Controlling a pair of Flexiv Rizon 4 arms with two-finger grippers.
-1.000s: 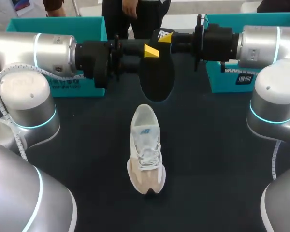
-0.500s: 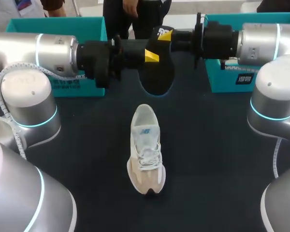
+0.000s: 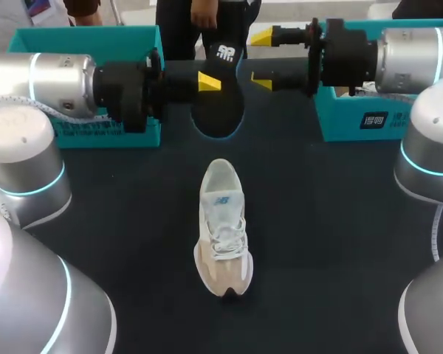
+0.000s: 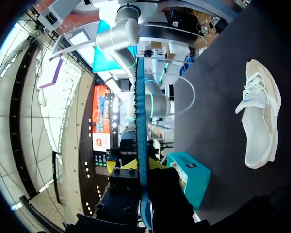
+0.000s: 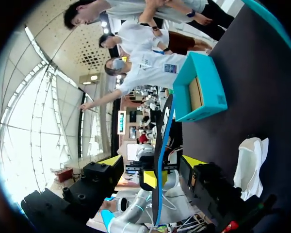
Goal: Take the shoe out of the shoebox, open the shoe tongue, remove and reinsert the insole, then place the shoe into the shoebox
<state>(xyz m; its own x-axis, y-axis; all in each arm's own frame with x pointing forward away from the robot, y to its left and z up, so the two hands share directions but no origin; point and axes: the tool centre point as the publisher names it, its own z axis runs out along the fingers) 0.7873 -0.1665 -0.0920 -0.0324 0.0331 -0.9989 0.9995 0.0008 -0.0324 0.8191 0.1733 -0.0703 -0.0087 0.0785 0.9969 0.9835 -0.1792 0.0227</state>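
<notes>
A black insole (image 3: 218, 103) with a blue rim hangs in the air over the table's far middle, and my left gripper (image 3: 210, 82) is shut on it from the left. In the left wrist view the insole (image 4: 140, 145) runs edge-on between the closed fingers of that gripper (image 4: 141, 167). My right gripper (image 3: 262, 60) stands open at the insole's right, its yellow tips wide apart. In the right wrist view the insole (image 5: 162, 155) stands between that gripper's (image 5: 153, 161) spread fingers, touching neither. The white shoe (image 3: 223, 228) lies flat mid-table, laces up.
Two teal shoebox parts stand at the back, one on the left (image 3: 29, 37) behind my left arm, one on the right (image 3: 340, 122) under my right arm. Dark table (image 3: 325, 243) stretches around the shoe.
My right gripper has opened and let go of the insole, drawing back a little to the right. The left arm has shifted left with the insole held in it.
</notes>
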